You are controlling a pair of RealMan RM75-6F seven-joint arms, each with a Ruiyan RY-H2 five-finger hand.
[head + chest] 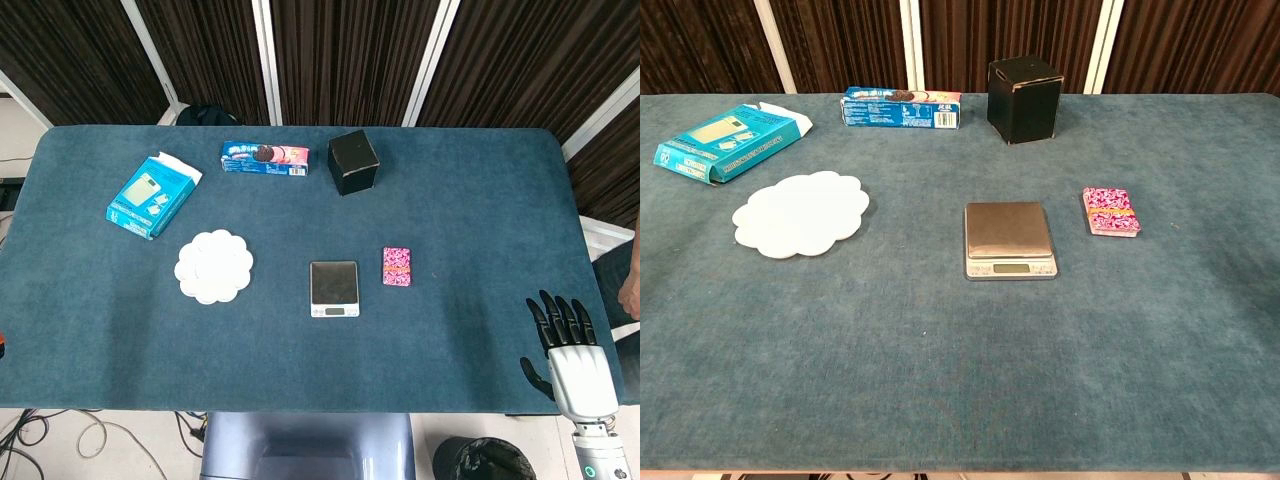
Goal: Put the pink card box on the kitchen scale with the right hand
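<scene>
The pink card box (397, 266) (1111, 211) lies flat on the blue table, just right of the kitchen scale (334, 288) (1008, 239), a small gap between them. The scale's steel platform is bare. My right hand (567, 346) hovers at the table's near right corner, fingers straight and apart, holding nothing, well away from the box. It shows only in the head view. My left hand just shows at the left edge of the head view.
A black cube box (353, 162) (1025, 99) stands behind the scale. A blue cookie pack (265, 158) (901, 108) lies at the back, a teal carton (151, 196) (725, 142) at the left, and a white scalloped plate (214, 265) (801, 213) left of the scale.
</scene>
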